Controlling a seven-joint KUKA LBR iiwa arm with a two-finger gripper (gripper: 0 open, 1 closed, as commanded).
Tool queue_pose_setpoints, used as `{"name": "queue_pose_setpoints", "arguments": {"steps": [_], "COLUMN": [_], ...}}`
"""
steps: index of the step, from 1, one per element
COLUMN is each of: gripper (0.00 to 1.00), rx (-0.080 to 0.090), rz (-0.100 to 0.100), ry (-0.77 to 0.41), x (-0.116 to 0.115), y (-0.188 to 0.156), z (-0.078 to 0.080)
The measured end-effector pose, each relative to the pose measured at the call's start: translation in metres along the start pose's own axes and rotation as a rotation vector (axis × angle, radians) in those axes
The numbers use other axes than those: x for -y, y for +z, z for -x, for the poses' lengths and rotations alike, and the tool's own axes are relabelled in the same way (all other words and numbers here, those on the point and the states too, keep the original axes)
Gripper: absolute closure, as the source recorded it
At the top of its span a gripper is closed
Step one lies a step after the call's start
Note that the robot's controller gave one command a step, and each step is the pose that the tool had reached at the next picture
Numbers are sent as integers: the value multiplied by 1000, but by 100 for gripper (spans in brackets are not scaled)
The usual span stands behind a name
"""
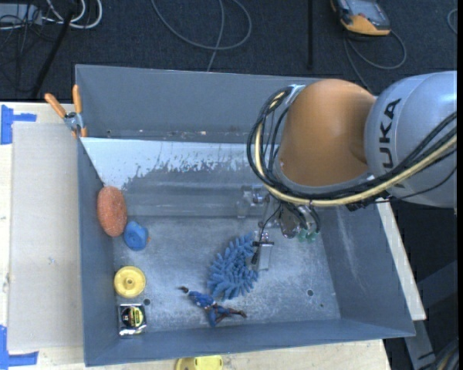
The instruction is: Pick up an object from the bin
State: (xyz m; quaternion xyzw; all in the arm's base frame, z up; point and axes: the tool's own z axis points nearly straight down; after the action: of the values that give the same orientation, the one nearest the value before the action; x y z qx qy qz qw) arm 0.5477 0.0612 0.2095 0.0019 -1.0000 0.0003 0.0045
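Observation:
My gripper [261, 258] hangs low in the middle of the bin, under the arm's orange cover. Its tip is at the upper right edge of a blue shaggy chenille mitt [231, 269], which lies flat on the bin floor, and appears to touch it. Whether the mitt is gripped is hidden. A small dark blue toy figure [214, 306] lies just in front of the mitt, near the bin's front wall.
Along the left wall lie an orange-brown oval lump [112, 210], a small blue piece [136, 236], a yellow round disc [130, 281] and a black-and-yellow tape measure [132, 318]. A clear part is by the gripper, under the arm. The arm covers the bin's right rear.

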Motion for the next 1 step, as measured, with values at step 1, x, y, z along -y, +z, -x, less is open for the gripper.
{"name": "queue_pose_setpoints", "arguments": {"steps": [1], "gripper": [0], "rx": [7], "rz": [1], "ry": [2], "x": [0], "y": [-5], "z": [1]}}
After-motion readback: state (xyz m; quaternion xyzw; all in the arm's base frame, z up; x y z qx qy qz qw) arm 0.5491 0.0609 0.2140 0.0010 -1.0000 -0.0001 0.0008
